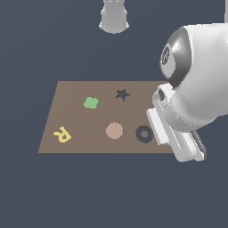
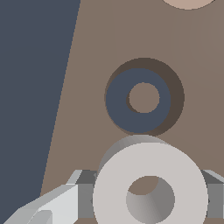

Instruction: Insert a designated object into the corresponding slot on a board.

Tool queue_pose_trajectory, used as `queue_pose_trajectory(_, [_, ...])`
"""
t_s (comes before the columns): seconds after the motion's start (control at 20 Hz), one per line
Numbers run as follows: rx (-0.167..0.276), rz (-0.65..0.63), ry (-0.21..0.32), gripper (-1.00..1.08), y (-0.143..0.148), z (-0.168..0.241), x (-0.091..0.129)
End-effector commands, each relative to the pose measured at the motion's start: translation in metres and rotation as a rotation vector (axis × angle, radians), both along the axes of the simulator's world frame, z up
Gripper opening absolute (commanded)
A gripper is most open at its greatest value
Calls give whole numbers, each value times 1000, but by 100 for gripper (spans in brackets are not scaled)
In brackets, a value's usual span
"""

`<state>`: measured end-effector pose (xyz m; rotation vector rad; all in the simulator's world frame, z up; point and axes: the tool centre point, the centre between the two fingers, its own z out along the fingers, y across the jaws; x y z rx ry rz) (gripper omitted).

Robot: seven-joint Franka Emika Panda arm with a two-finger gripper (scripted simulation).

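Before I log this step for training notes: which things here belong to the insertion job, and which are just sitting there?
Part of the job:
- grey ring, held in the gripper
- dark ring slot
- board

Just there:
- green clover
- yellow R
- tan disc
- star recess

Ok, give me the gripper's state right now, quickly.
Gripper: shut on the small light grey ring, held above the brown board.
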<state>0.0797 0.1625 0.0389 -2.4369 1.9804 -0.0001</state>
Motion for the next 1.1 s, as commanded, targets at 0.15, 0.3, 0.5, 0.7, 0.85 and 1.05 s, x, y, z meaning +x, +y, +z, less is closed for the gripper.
queue_pose_trajectory(0.15, [0,-223,0,-100,-20,1,8])
queue_pose_trajectory(0.3, [1,-321,0,-100,-29,1,9])
queue_pose_trajectory(0.5, [1,-430,0,-100,-40,2,10])
queue_pose_trajectory(0.7, [1,-512,1,-100,-48,2,9])
queue_pose_trajectory(0.85, [1,-556,1,-100,-52,2,8])
queue_pose_trajectory(1.05, [1,-590,1,-100,-56,2,7])
